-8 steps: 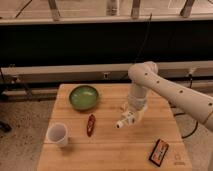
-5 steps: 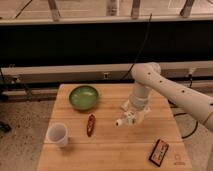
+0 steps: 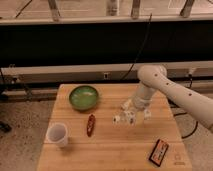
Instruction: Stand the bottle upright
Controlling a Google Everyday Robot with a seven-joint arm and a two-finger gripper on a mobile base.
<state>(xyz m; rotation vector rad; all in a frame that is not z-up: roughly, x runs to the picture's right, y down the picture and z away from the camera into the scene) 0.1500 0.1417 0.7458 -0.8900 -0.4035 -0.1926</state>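
The small clear bottle (image 3: 121, 119) is tilted over the middle of the wooden table (image 3: 105, 155), with its white cap pointing left. My gripper (image 3: 133, 113) comes down from the white arm (image 3: 165, 90) on the right. It is shut on the bottle's right end and holds the bottle well above the tabletop. The base of the bottle is hidden between the fingers.
A green bowl (image 3: 83, 96) stands at the back left of the table. A white cup (image 3: 57, 134) stands at the front left. A thin red-brown item (image 3: 90, 125) lies left of the bottle. A dark flat packet (image 3: 160, 151) lies at the front right.
The gripper and the bottle have turned together, almost in place. The other objects have not moved.
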